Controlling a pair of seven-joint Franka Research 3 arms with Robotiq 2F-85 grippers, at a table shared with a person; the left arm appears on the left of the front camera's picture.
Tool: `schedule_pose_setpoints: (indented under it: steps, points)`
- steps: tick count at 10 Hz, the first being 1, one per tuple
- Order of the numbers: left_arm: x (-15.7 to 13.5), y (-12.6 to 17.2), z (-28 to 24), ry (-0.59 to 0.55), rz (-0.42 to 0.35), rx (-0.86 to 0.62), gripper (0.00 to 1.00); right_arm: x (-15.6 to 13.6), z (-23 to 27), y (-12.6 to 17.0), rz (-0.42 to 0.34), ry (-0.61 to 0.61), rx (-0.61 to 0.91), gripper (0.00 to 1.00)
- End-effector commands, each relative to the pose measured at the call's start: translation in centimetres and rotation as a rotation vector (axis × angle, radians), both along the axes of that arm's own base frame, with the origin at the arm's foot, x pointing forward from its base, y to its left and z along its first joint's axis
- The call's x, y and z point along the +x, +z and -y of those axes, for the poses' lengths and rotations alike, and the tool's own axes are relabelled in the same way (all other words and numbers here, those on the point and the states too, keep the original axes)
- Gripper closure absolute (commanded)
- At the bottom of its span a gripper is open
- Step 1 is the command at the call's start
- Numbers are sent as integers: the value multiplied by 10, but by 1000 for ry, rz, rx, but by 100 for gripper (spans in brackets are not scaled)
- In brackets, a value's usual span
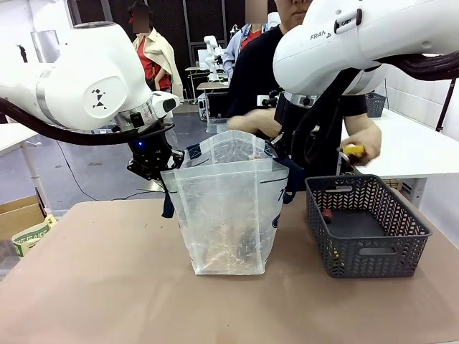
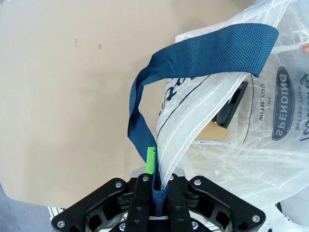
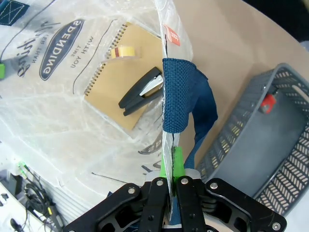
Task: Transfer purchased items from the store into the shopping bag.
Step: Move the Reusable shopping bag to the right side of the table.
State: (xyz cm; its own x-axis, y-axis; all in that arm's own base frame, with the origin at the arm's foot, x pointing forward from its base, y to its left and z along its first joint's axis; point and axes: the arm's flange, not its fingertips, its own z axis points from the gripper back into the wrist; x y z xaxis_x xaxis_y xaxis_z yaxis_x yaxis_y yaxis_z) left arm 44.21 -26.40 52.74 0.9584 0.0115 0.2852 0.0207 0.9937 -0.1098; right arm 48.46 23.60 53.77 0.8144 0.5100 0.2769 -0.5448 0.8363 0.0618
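The transfer looks partly done, with the robot holding the bag [image 1: 229, 208] open while the person loads it. The left gripper [image 2: 157, 180] is clamped tight on the bag's rim and one blue strap [image 2: 193, 53], pinched between its green pads. The right gripper [image 3: 170, 169] is closed the same way on the opposite rim and strap. Both arms come down from above at either side of the bag and pull its mouth apart, so it stands upright on the table [image 1: 100, 287]. A notebook [image 3: 113, 79], a black stapler [image 3: 141, 90] and a roll of tape [image 3: 121, 52] lie inside at the bottom. The basket [image 1: 373, 254] sits just beside the bag on the robot's right, with a small red item [image 1: 327, 213] in it. One hand [image 1: 367, 140] of the person holds a yellow item [image 1: 352, 150] above the basket, and the other hand [image 1: 251, 123] hovers over the bag's mouth. Next, the yellow item likely needs carrying across and dropping in between the straps, which calls for both grips to hold firm and the mouth wide.
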Motion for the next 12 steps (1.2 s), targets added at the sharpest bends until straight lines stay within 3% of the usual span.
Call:
schedule_pose_setpoints:
  steps: [1, 12]
  points:
    - [-1, 0, -4, 19, -1, -3, 100, 0, 2, 0, -2, -10, 1, 100]
    - [-1, 0, -4, 19, -1, -3, 100, 0, 2, 0, -2, -10, 1, 100]
